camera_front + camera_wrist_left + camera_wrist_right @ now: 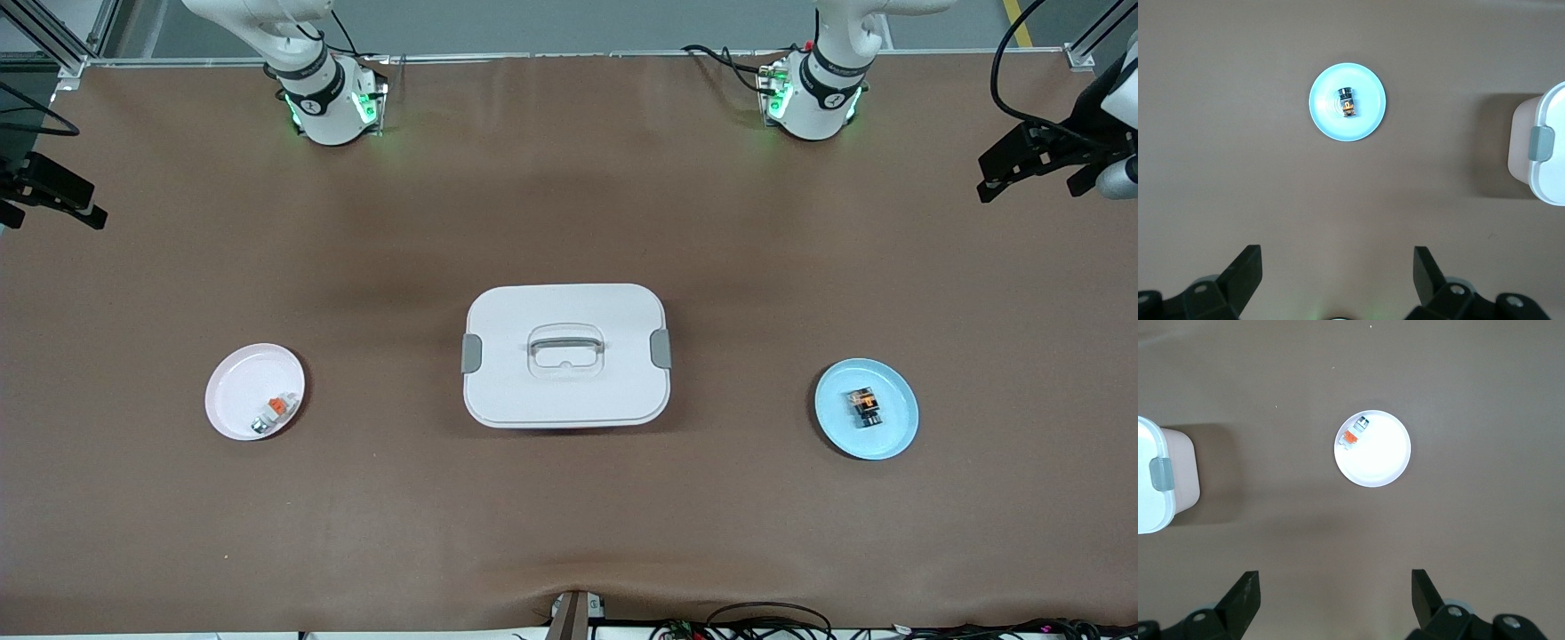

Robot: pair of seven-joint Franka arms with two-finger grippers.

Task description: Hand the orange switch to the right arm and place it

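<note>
Orange switch (864, 406) sits in the blue plate (893, 440), toward the left arm's end and nearer the front edge. Left gripper (1337, 280) hangs high over that end, fingers spread, holding nothing. Right gripper (1335, 600) waits over its own end, also spread and unloaded. White lidded box (566, 356) mid-table; pink plate (233, 391) holds a small white part (273, 413).

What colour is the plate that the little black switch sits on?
Light blue plate under the orange switch; clearest in the left wrist view.

A robotics lab: two arm bases (329, 102) bolted to a brown-covered table (569, 516), aluminium framing (53, 40) at its corners, loose cables (765, 618) along the near edge.
</note>
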